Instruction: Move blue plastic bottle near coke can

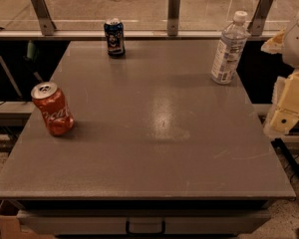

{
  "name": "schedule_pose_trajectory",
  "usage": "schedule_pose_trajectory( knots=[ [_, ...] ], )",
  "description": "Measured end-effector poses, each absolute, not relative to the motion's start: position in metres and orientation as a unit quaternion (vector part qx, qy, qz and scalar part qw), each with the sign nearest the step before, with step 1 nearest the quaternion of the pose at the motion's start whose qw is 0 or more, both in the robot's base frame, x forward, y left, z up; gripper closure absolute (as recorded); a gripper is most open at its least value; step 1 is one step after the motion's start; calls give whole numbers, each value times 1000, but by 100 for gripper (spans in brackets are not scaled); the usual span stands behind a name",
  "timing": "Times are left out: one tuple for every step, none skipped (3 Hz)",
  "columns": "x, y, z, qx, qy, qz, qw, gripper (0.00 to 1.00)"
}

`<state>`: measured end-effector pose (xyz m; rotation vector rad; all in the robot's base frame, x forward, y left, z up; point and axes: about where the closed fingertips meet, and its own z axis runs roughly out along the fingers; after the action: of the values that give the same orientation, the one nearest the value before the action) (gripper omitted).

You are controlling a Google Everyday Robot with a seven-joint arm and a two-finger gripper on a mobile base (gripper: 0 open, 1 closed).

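Note:
The blue plastic bottle is a tall clear bottle with a white cap and a pale label. It stands upright near the far right edge of the grey table. The coke can is red-orange with white script and a dented lower body. It stands near the table's left edge, leaning slightly. My gripper is a pale yellow-white shape off the table's right edge, to the right of and nearer than the bottle, touching nothing.
A dark blue can stands upright at the far edge, left of centre. A glass barrier with metal posts runs behind the table. A drawer handle shows below the front edge.

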<state>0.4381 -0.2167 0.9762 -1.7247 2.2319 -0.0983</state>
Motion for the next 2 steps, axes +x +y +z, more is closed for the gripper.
schedule_pose_trajectory(
  knots=[
    [438,-217,976,-603,781,-34,159,0],
    [446,-221,977,-599,781,-25,174,0]
  ],
)
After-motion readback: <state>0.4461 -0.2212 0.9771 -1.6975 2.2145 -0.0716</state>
